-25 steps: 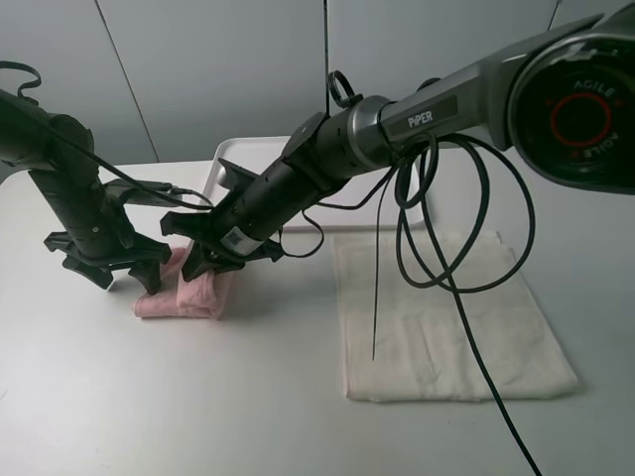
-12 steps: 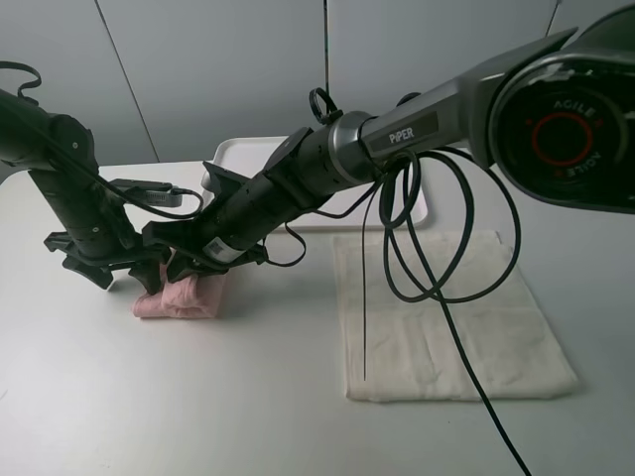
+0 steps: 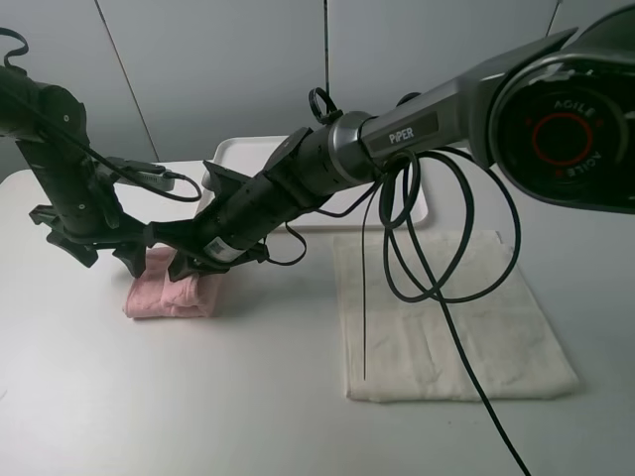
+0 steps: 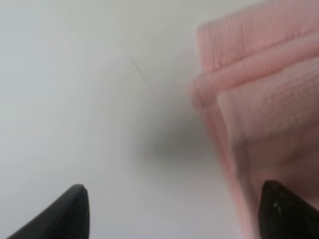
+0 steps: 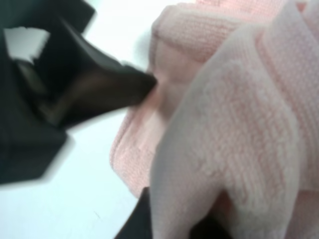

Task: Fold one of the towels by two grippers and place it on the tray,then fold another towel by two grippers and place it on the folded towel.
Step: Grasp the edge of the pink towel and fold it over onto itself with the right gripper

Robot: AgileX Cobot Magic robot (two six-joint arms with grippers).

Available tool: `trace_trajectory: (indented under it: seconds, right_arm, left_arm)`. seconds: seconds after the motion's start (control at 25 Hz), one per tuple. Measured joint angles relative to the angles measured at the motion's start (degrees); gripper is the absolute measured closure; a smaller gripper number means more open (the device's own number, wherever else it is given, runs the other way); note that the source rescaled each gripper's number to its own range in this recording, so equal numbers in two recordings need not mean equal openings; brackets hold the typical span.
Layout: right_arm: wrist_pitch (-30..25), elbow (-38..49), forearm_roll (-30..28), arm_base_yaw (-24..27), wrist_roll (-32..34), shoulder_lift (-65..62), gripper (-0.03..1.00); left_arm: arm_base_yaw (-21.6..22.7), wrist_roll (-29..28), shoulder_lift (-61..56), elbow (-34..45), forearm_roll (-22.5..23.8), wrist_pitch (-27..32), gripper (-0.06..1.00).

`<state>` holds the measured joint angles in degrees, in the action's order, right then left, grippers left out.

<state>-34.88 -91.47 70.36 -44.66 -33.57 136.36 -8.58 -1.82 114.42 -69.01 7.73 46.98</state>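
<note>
At the back of the white table point(image 3: 248, 397) sits a flat white rectangular plastic tray point(image 3: 243, 151) with a low rim, and the right arm crosses in front of much of it. Both towels lie on the table in front of the tray. The pale pink cloth towel point(image 3: 164, 296) is on the left, folded into a thick, narrow bundle. The cream-white cloth towel point(image 3: 446, 317) lies spread flat on the right, well apart from the pink one.

The right gripper point(image 3: 193, 266) has reached across the middle. Its jaws are closed on a raised fold at the pink towel's right end, and the wrist view shows the cloth bunched up close. The left gripper point(image 3: 109, 260) hangs at the towel's far left corner with its jaws spread wide, gripping nothing. One fingertip point(image 4: 284, 211) is over the pink edge, the other over bare table.

Black cables point(image 3: 437, 258) loop down from the right arm over the cream-white towel. Behind the table stands a pale grey panelled wall point(image 3: 198, 59).
</note>
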Motion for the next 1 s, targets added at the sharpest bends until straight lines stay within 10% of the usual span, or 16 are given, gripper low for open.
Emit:
trace_trajectory:
  seconds: [0.36,0.6,1.0]
  right_arm:
    - [0.09,0.0,0.88,-0.02,0.62,0.0,0.88]
    - [-1.69,0.09,12.2,-0.13,-3.24,0.0,0.32]
    - [-7.52,0.09,14.84,0.94,-7.46,-0.12,0.29]
  left_arm:
    - [0.0,1.47,-2.82,-6.16,1.15,4.63,0.05]
    - [0.0,1.82,-2.82,-8.79,2.16,5.53,0.05]
    - [0.22,2.99,-2.82,-13.9,5.06,8.97,0.05]
